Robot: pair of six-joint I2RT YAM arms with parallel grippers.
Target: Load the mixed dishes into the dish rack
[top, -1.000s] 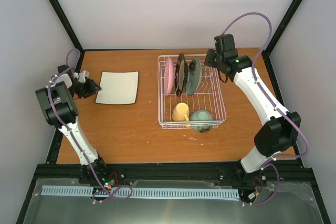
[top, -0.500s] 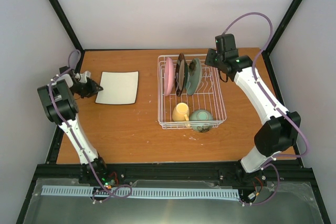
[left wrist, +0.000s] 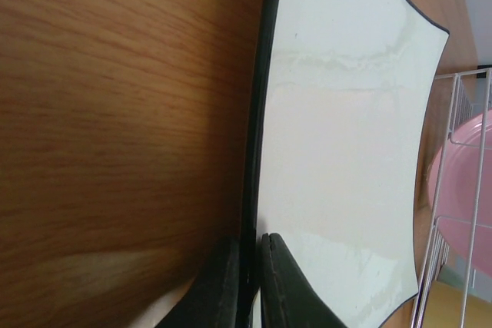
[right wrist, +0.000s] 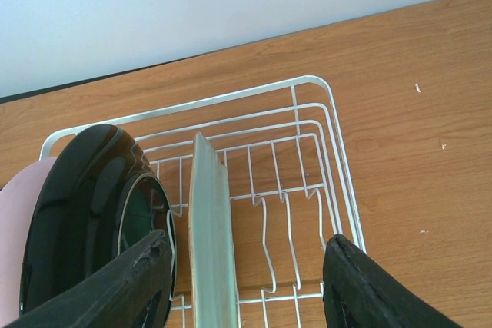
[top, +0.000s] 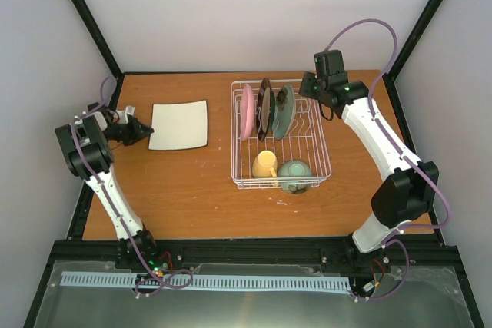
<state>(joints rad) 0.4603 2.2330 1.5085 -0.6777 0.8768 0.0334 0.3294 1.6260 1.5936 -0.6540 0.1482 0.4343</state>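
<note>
1. Surface: the desk [top: 192, 190] is an orange-brown wood-grain board. A few small pale flecks show on it near the dish rack [top: 280, 183].
2. Room: plain pale walls [top: 254, 13] close the desk on three sides, with black frame posts [top: 86, 19] in the far corners. A black rail [top: 254, 251] runs along the near edge and carries both arm bases. A purple cable [top: 369, 24] loops above the right arm.
3. Dish rack: white wire, standing right of centre on the desk.
4. Far half of the rack: three plates stand on edge between the tines. From left to right they are the pink round plate [top: 247, 113], the dark brown round plate [top: 265, 107] and the teal flower-marked plate [top: 284, 109].
5. Near half of the rack: the yellow handled mug [top: 265, 164] lies just left of the pale green bowl [top: 295, 174].
6. Cream square plate [top: 179, 125]: outside the rack, on the left part of the desk and well apart from it. Whether it lies flat or is raised at one edge cannot be told.
7. Left hand [left wrist: 250, 245]: fingers together, clamped on the plate's dark-rimmed left edge, one finger above and one below.
8. Right hand [right wrist: 247, 240]: fingers apart, holding nothing, above the rack's far right corner beside the teal plate.
</note>
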